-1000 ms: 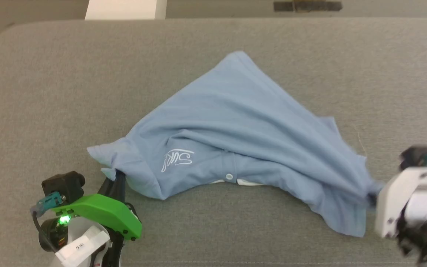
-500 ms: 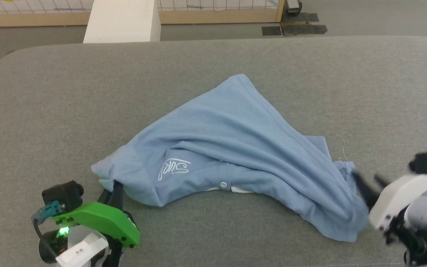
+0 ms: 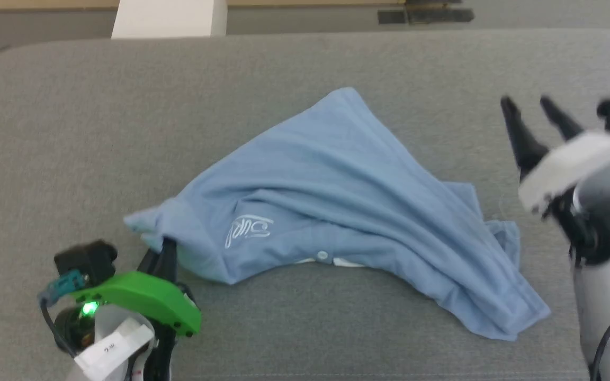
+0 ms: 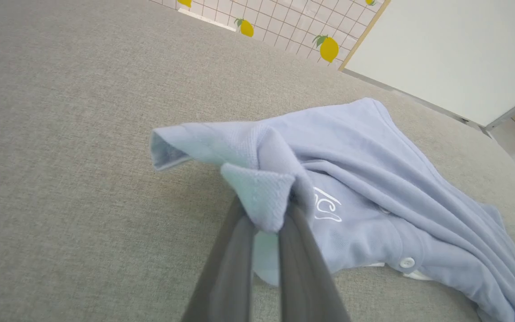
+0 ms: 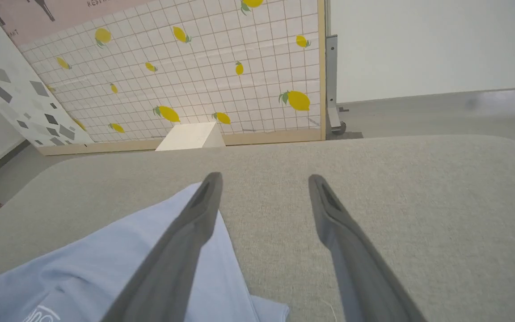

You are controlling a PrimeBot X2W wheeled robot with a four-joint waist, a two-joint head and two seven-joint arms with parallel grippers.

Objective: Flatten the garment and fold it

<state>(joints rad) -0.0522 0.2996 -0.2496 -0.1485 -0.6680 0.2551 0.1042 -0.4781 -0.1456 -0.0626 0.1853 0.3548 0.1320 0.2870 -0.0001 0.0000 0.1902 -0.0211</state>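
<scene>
Garment (image 3: 347, 180): rumpled, bare table (image 3: 72, 132) all round; our left gripper (image 4: 268, 214) pinches its near-left edge; our right gripper (image 3: 526, 100) gapes empty, apart.

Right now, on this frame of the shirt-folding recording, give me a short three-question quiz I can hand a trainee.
1. True or false: the left claw is shut on a fold of the garment.
2. The right claw is: A) open, holding nothing; B) shut on the hem; C) shut on nothing.
3. Short answer: does the garment lie flat on the grey cushion?
Key: 1 true. 2 A. 3 No, it is bunched and creased, with the logo and one button facing up.
</scene>
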